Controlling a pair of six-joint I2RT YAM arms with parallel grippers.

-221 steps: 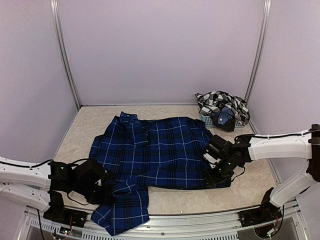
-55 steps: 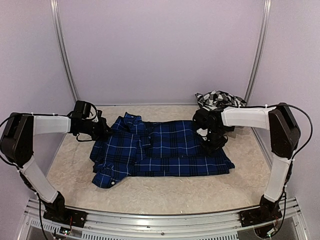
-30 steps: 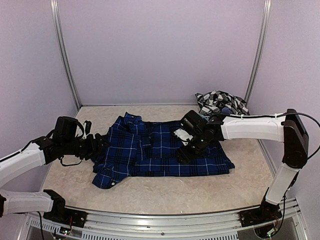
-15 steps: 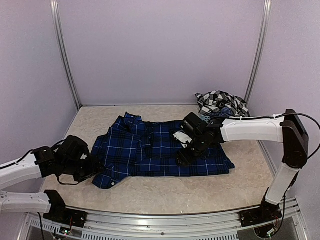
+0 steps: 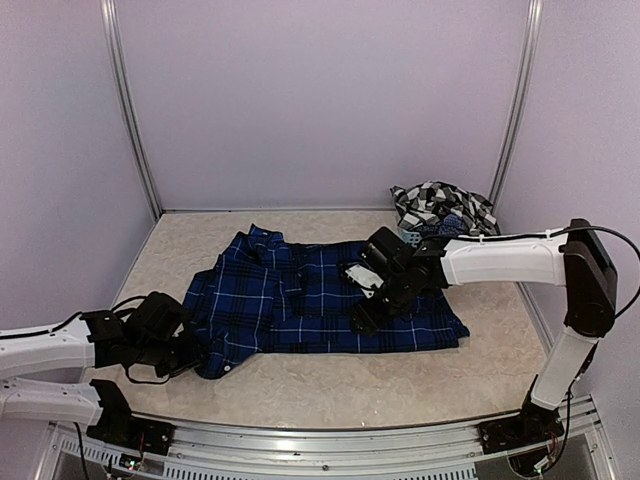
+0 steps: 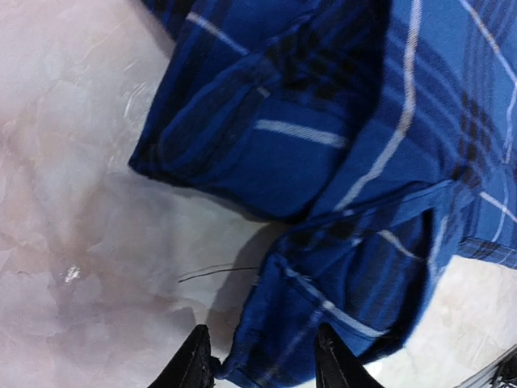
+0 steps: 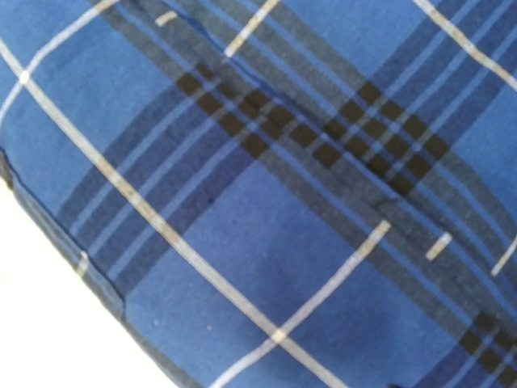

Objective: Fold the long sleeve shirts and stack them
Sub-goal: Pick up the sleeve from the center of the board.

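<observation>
Beige mottled table (image 5: 330,385) with a navy plaid shirt (image 5: 320,300) and a basket (image 5: 413,239) far right.

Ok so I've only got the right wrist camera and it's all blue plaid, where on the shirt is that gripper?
Observer: The right gripper is over the navy shirt, a little right of its middle and close to its near edge.
Operator: And the other arm?
Observer: The left gripper has its fingers on either side of the shirt's near-left corner. It's not pinching yet.
Operator: Any other shirt out?
Observer: A black-and-white checked shirt is heaped at the far right corner of the table.
</observation>
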